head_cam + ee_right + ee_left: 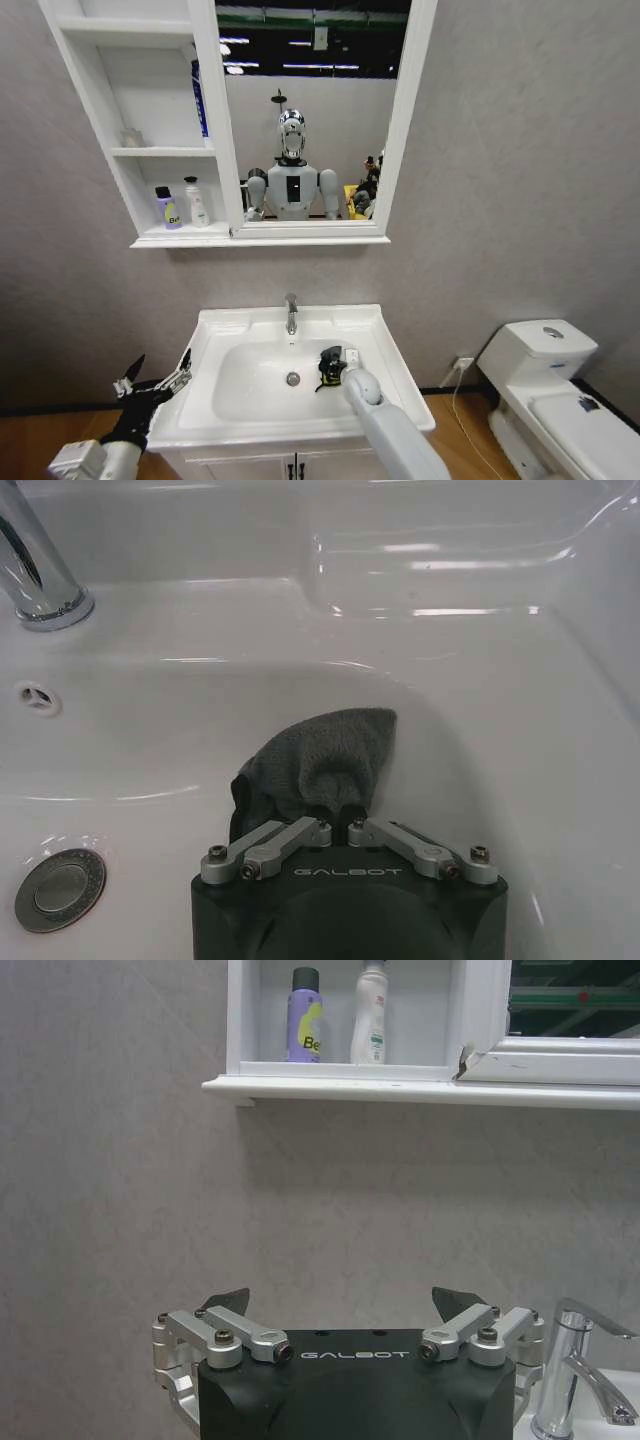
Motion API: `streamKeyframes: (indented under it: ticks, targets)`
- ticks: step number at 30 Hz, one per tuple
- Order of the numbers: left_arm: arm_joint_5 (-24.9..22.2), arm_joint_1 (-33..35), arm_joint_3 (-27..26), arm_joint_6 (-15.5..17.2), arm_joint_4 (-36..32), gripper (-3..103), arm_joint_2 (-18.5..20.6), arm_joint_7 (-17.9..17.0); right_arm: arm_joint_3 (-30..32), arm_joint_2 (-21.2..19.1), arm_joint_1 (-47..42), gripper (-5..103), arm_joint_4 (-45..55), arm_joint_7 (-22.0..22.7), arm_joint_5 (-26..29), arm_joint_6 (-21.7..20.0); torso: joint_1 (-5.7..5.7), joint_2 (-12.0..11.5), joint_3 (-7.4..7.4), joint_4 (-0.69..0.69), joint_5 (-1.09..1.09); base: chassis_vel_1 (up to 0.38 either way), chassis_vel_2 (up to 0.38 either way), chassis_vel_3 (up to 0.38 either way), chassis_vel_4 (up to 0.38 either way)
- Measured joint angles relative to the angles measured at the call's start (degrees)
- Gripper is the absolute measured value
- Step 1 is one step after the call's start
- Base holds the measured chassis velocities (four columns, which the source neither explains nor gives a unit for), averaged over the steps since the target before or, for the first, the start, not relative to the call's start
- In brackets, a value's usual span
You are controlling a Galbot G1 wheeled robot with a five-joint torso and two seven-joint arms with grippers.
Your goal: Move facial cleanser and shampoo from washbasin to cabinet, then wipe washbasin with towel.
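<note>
A: Setting, entry one?
B: Mock bathroom bay. Centre bottom of the head view: white washbasin (225, 400) with chrome tap (291, 313) and round drain (293, 379). Lower right: white toilet (548, 390).
A: Wall fittings?
B: Upper left: white cabinet (120, 110) of stacked shelves holding two toiletry bottles (182, 204), joined to a framed mirror (400, 120). Grey walls, wooden floor (30, 445).
A: Why mock?
B: The mirror reflects a dark hall ceiling with strip lights (310, 67), not a home.

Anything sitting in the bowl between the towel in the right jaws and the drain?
No. In the right wrist view, only bare white ceramic of the washbasin lies between the dark grey towel, pinched in the right gripper, and the round chrome drain.
</note>
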Motion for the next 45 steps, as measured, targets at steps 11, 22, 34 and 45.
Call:
streamKeyframes:
  ticks: [11, 22, 34, 45]
  targets:
    - [0.0, 0.0, -0.01, 0.0, 0.0, 100, 0.0, 0.0, 2.69, -3.41, -5.68, 2, 13.24, 0.59, -1.12, -0.14, -0.02, 0.01, 0.0, 0.02, -0.01, 0.0, 0.0, 0.0, 0.0]
    - [0.0, 0.0, 0.0, 0.0, 0.0, 100, 0.0, 0.0, 7.45, -6.31, 3.18, 2, 2.51, -9.23, -2.59, 11.78, -0.01, 0.0, 0.01, 0.01, 0.0, 0.0, 0.0, 0.0, 0.0]
    - [0.0, 0.0, 0.0, 0.01, 0.0, 100, 0.0, 0.0, 5.78, -5.76, 5.79, 2, 0.4, -8.44, -1.46, 11.51, 0.0, 0.0, 0.01, -0.01, -0.02, 0.0, 0.0, 0.0, 0.0]
    - [0.0, 0.0, -0.01, 0.0, 0.0, 100, 0.0, 0.0, 6.95, -4.36, 6.25, 7, -3.51, -6.57, -3.98, 9.89, 0.0, 0.0, 0.01, 0.0, -0.01, 0.0, 0.0, 0.0, 0.0]
